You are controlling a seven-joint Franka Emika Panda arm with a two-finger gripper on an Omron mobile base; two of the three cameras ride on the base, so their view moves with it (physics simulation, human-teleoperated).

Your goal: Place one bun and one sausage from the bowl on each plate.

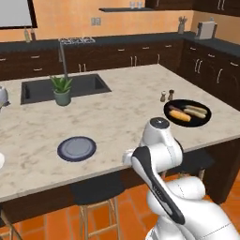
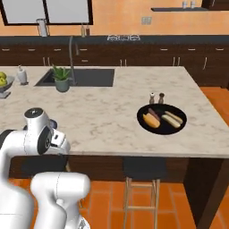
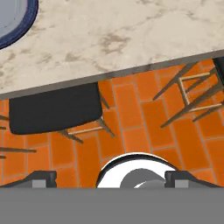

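The pale marbled stone desk (image 1: 122, 101) carries everything, and nothing has yet left the wide, shallow, glossy black bowl (image 1: 205, 119) near its right end. I judge this the opening step: the arm is folded low at the desk's near edge, well apart from the bowl. The small flat grey-blue plate with a dark blue rim (image 1: 76, 148) lies bare towards the near left part of the desk, well apart from the bowl. A white plate I cannot make out with any certainty.

In the bowl lie the 2 oblong buns, an orange-yellow bun (image 2: 151, 120) and a paler tan bun (image 2: 172, 119), side by side. 1 slim reddish-brown sausage (image 2: 153, 112) shows behind the orange bun; the other I cannot pick out.

The next move, as I judge it, calls for a long reach right to the bowl and a descent over 1 item.

The pincer (image 3: 110, 177) hangs released, jaws spread wide, holding and touching nothing, looking down past the desk edge at orange floor tiles (image 3: 140, 118).
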